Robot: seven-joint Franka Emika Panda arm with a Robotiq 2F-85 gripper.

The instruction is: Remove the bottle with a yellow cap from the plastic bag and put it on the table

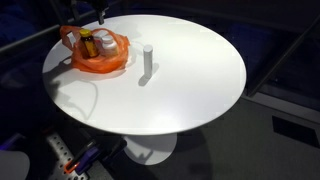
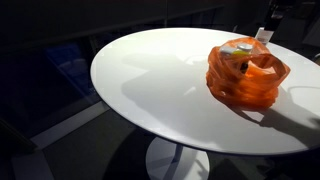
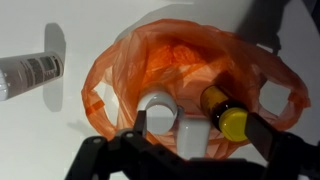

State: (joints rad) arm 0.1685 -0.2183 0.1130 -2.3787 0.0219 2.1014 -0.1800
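An orange plastic bag (image 1: 97, 52) sits near the edge of the round white table (image 1: 190, 80); it also shows in an exterior view (image 2: 247, 75) and in the wrist view (image 3: 130, 70). Inside it lies a brown bottle with a yellow cap (image 3: 226, 115), next to two white containers (image 3: 160, 108). The yellow cap also shows faintly in an exterior view (image 1: 88, 36). My gripper (image 3: 200, 135) is open right above the bag's mouth, one finger by the white container and one by the yellow cap. It holds nothing. In both exterior views only its lower part shows, above the bag (image 1: 100, 12) (image 2: 268, 15).
A white bottle (image 1: 146, 62) stands upright on the table beside the bag; it also shows in the wrist view (image 3: 30, 72). The table's edge runs close behind the bag. The floor around is dark, with some gear below the table (image 1: 75, 160).
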